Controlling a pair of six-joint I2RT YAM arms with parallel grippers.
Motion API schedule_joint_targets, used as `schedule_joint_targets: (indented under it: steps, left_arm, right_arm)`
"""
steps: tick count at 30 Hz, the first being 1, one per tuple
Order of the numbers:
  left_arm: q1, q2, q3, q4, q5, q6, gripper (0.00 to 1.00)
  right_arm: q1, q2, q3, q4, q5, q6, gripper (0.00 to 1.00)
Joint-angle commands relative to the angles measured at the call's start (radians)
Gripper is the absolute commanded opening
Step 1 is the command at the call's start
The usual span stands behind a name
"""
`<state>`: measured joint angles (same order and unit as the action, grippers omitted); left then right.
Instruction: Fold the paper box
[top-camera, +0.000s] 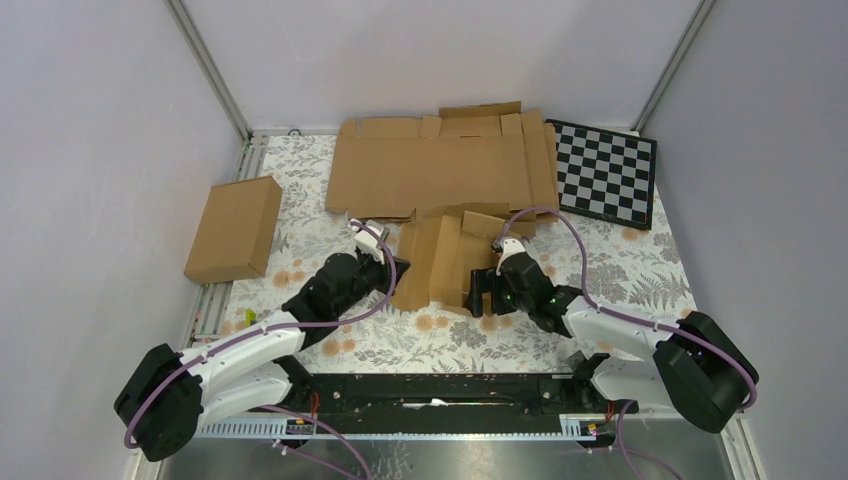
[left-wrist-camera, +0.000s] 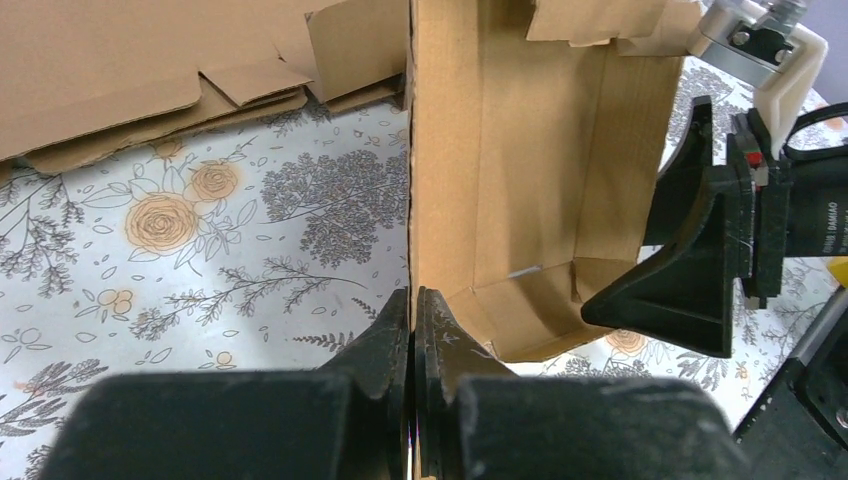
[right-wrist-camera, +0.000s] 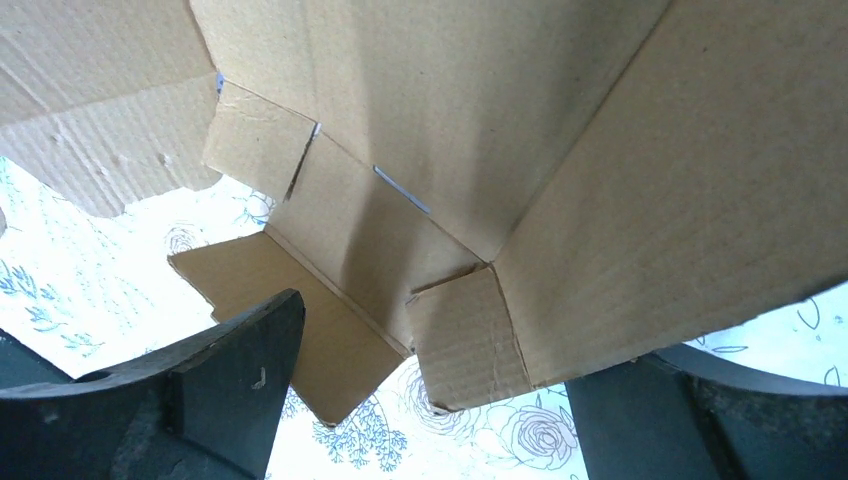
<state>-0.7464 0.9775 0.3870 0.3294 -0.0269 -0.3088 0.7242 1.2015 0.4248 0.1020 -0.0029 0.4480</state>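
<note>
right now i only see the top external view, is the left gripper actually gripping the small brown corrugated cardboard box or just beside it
observer: Gripping. In the left wrist view the left gripper is shut on the edge of an upright side wall of the small brown corrugated cardboard box.
operator: and the other arm
observer: In the right wrist view the right gripper is wide open, straddling a corner tab of the box without closing on it.

The paper box (left-wrist-camera: 520, 180) runs off the top edge in the 2 wrist views, its far end unseen.
</note>
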Motion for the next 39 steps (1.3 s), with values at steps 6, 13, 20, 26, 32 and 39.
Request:
schedule_joint_targets:
  steps: [6, 13, 20, 26, 32, 39]
  left_arm:
    - [0.002, -0.016, 0.063, 0.06, 0.2, -0.093, 0.0]
    - [0.003, -0.029, 0.073, 0.079, 0.28, -0.154, 0.0]
    - [0.003, 0.0, 0.064, 0.151, 0.342, -0.201, 0.0]
    - [0.002, 0.052, 0.037, 0.256, 0.397, -0.232, 0.0]
    - [0.001, 0.131, 0.059, 0.301, 0.478, -0.248, 0.0]
    - [-0.01, 0.182, 0.052, 0.304, 0.544, -0.233, 0.0]
  right_arm:
    - [0.012, 0.037, 0.087, -0.008, 0.009, -0.009, 0.94]
    - [0.013, 0.039, 0.1, -0.024, 0.032, -0.011, 0.92]
    - [0.013, 0.012, 0.085, -0.023, 0.018, -0.022, 0.95]
    - [0.012, -0.006, 0.076, -0.022, 0.006, -0.037, 0.91]
    - [0.012, -0.004, 0.07, -0.022, -0.012, -0.029, 0.9]
    - [0.013, -0.015, 0.054, 0.002, -0.035, -0.025, 0.89]
